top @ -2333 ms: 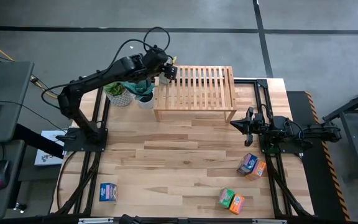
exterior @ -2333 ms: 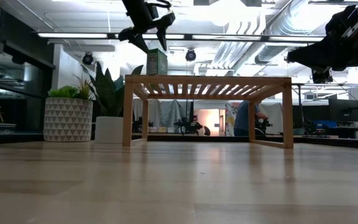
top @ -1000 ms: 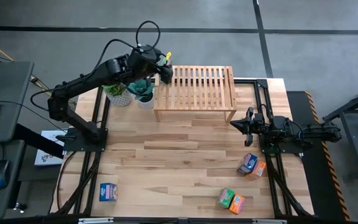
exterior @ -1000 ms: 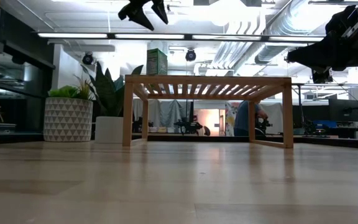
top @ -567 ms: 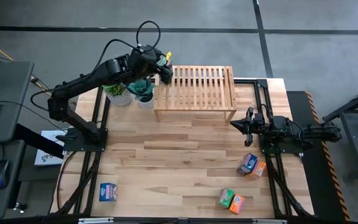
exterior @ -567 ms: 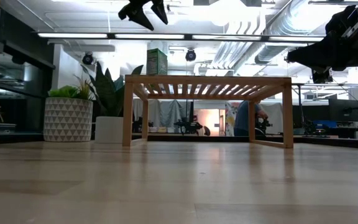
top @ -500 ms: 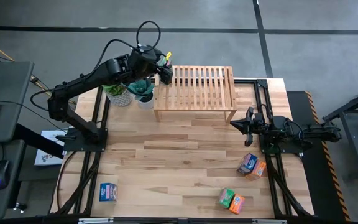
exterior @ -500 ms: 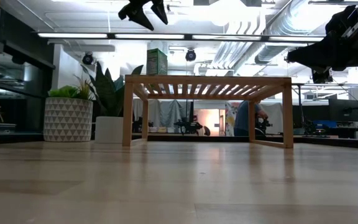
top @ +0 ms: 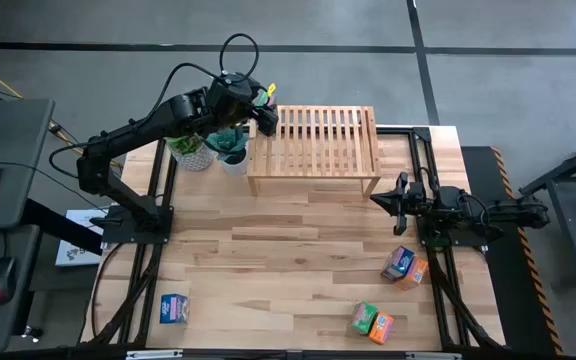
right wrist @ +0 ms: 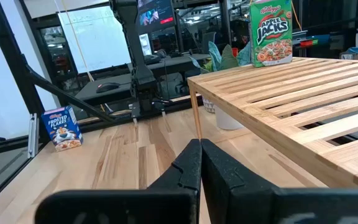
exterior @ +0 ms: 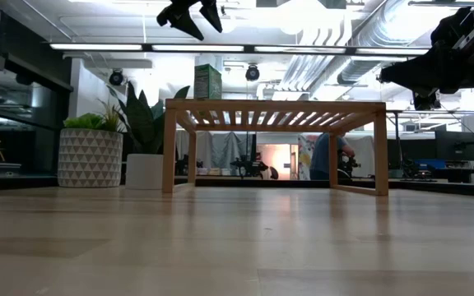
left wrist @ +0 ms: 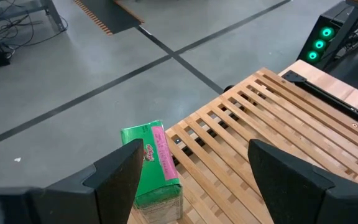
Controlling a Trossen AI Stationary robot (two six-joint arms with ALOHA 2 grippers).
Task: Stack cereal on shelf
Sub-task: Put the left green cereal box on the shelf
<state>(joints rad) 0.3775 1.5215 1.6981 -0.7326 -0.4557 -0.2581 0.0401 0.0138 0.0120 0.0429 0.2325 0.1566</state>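
Note:
A green cereal box (exterior: 207, 82) stands upright on its bottom end on the far-left corner of the wooden shelf (top: 313, 150). It also shows in the left wrist view (left wrist: 153, 163) and the right wrist view (right wrist: 270, 32). My left gripper (exterior: 194, 15) hovers open well above the box and touches nothing; in the left wrist view (left wrist: 194, 180) its fingers stand wide apart. My right gripper (top: 378, 199) is shut and empty, off the shelf's near-right corner, and also shows in the right wrist view (right wrist: 201, 165).
A blue box (top: 175, 309) lies near the table's near-left corner. A blue and an orange box (top: 405, 266) lie together at the right, and a green and an orange one (top: 372, 321) by the near edge. Two potted plants (top: 208, 150) stand left of the shelf.
About two seconds ago my left gripper hung open just above the green box. It has since risen and drawn a little toward the table's left edge. It has kept still over the last second. The box stands where it was.

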